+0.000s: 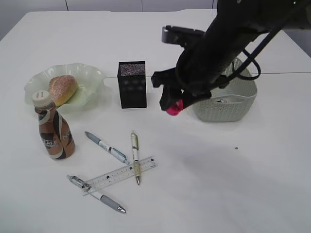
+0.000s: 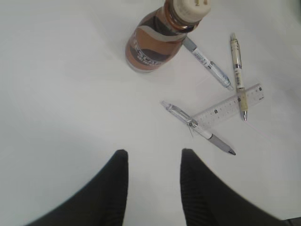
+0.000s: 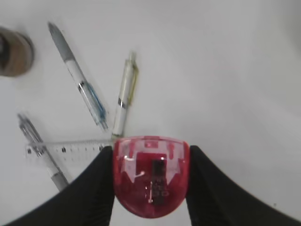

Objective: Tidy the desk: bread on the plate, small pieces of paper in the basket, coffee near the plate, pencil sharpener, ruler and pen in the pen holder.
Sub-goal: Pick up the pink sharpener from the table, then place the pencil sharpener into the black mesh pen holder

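Left gripper, at the bottom of the left wrist view, stands partly open with nothing between its black fingers, hovering over bare white desk below the brown-and-white swirl-labelled coffee bottle, the clear plastic ruler and the pens. Right gripper, centre right of the exterior view between the black mesh pen holder and the grey-green perforated basket, clamps the translucent red plastic pencil sharpener by its two flat sides. That sharpener looks light, rigid and smooth, so it could likely slip; the side grip seems best.
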{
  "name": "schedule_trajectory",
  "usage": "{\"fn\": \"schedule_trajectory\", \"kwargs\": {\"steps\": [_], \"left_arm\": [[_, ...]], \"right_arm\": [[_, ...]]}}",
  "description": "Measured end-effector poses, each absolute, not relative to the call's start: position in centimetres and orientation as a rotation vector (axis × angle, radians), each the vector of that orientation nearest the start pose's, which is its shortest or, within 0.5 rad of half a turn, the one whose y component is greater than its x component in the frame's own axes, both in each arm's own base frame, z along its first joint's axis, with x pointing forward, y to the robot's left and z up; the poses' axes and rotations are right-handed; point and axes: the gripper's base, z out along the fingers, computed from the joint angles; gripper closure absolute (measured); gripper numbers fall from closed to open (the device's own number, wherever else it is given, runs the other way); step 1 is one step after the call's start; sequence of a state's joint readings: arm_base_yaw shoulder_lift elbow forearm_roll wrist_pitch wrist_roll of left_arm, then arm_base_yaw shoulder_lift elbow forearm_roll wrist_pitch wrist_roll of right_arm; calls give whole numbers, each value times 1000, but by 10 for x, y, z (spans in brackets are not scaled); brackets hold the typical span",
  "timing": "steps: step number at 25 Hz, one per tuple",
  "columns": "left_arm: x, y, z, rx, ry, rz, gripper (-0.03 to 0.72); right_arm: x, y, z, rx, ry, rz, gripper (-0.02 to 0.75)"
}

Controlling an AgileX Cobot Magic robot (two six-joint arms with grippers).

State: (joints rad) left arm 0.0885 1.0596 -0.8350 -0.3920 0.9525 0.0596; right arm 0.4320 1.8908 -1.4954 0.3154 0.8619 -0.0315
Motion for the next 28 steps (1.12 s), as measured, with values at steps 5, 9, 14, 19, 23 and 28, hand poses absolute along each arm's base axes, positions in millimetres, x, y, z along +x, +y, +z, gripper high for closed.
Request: {"fn": "schedule_trajectory", "kwargs": {"steps": [5,9,14,19,23,28], "left_arm": [[192,-11,301,-234,2594,-445,411],[191,-11,300,-233,2596,-445,412],[191,-12,300,-233,2597,-446,412],[191,-12,300,-233,2597,-446,412],[191,-11,300,-233,2596,-445,412],[191,-11,300,-233,2596,-445,412]], "right_arm": [[386,182,267,-451,2564,600,416],[406,183,267,-471,2456,702,416],[425,189,260,-467,2355,801,416],[445,194,244,-495,2297,840,416],[457,199,234,-521,2259,843,416],[468,204,225,-530,2194,898,416]]}}
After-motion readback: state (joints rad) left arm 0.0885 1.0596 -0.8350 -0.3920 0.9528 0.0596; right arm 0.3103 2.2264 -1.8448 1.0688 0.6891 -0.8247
